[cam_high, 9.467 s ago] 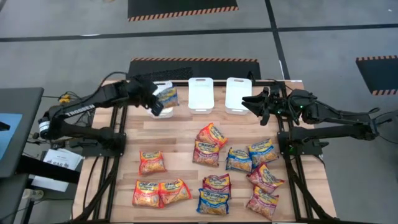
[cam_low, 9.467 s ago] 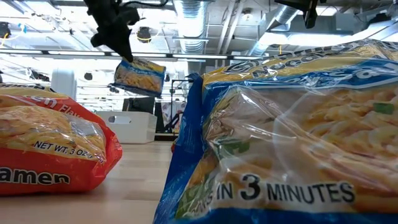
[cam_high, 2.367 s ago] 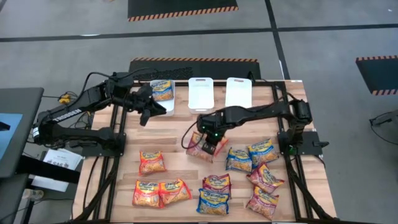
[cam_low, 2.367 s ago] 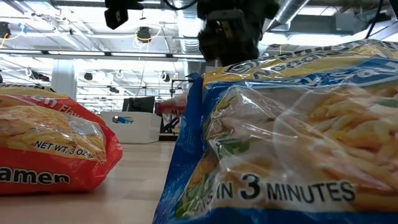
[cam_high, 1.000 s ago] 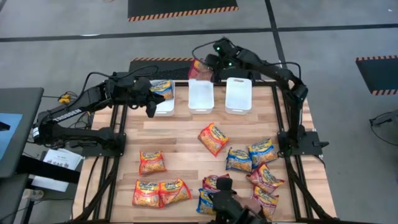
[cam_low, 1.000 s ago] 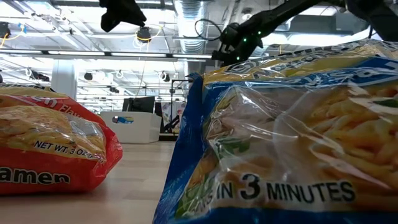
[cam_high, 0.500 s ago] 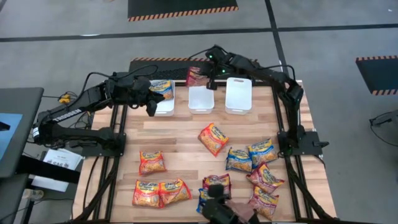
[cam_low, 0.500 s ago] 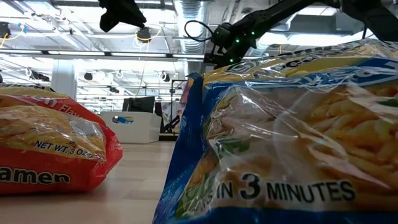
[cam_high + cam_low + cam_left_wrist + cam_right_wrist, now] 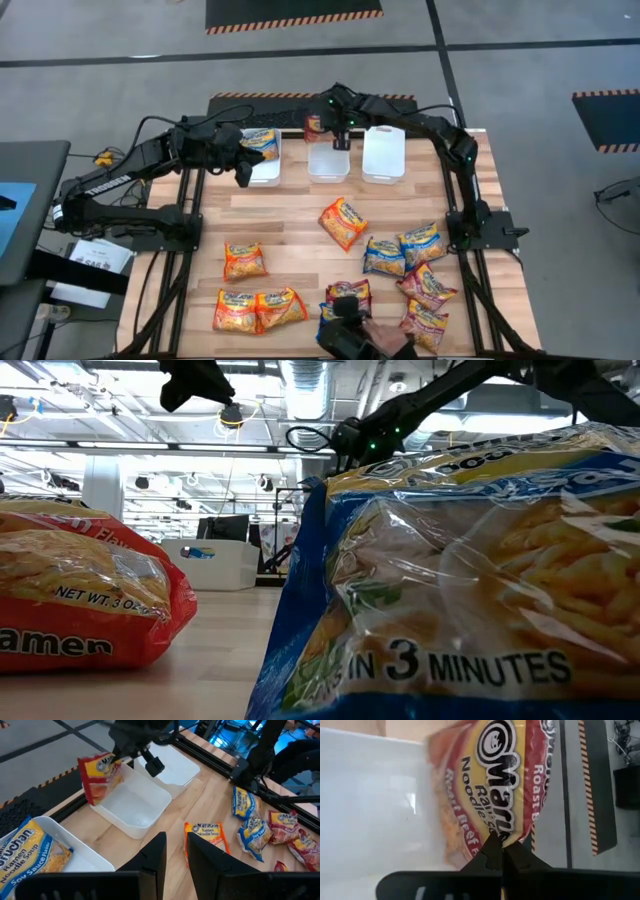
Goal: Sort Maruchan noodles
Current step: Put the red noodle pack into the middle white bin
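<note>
My right gripper is shut on a maroon Maruchan noodle packet, which hangs at the far left corner of the middle white bin. The left wrist view shows this packet over that bin's end wall. A blue packet lies in the left bin. My left gripper hovers open beside the left bin, holding nothing. Several orange, blue and maroon packets lie flat on the near half of the table. My right gripper pinches one edge of the maroon packet between its two fingertips, slanting down from the table's right. The packet hangs clear below the fingers, partly over the middle bin and partly beyond its far rim.
The right bin stands beside the middle one. An orange packet lies mid-table. Blue and maroon packets cluster near right, orange ones near left. A dark shape covers packets at the near edge.
My right gripper has come down and to the left, from beside the right bin to the middle bin's far end. It rolled as it went, and has since shut on the maroon packet. The dark shape at the near edge has shifted slightly.
</note>
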